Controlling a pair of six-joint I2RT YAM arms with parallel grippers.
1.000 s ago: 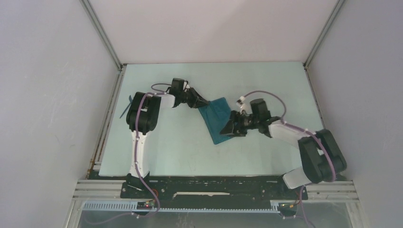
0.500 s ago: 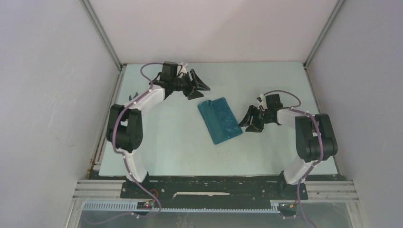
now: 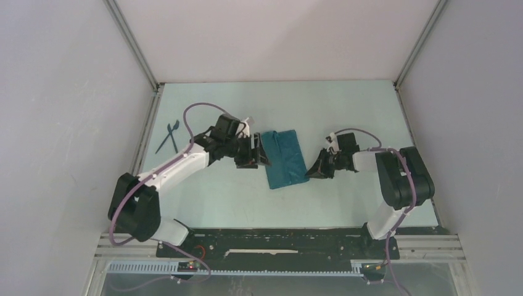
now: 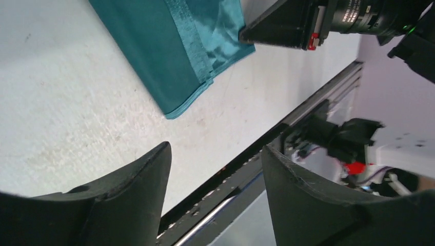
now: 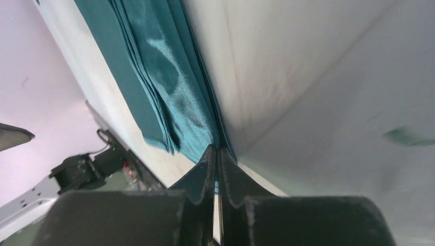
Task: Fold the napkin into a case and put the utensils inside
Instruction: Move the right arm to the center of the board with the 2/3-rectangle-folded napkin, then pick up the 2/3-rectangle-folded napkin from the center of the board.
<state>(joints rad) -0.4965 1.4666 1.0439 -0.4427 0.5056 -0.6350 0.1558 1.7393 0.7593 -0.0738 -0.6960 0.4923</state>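
A: left gripper?
B: jaws spread wide, nothing between them. It is held high, just left of the napkin, not touching it

A: right gripper?
B: tips pinched together on the napkin's right edge, toward its near end, with a thin teal sliver showing between them

A: napkin itself?
B: folded into a narrow oblong, several layers stacked along the right side. It lies flat on the table, long axis running away from the arms, a bit skewed

A: utensils?
B: two dark ones, crossed, well left of the napkin, beyond the left arm
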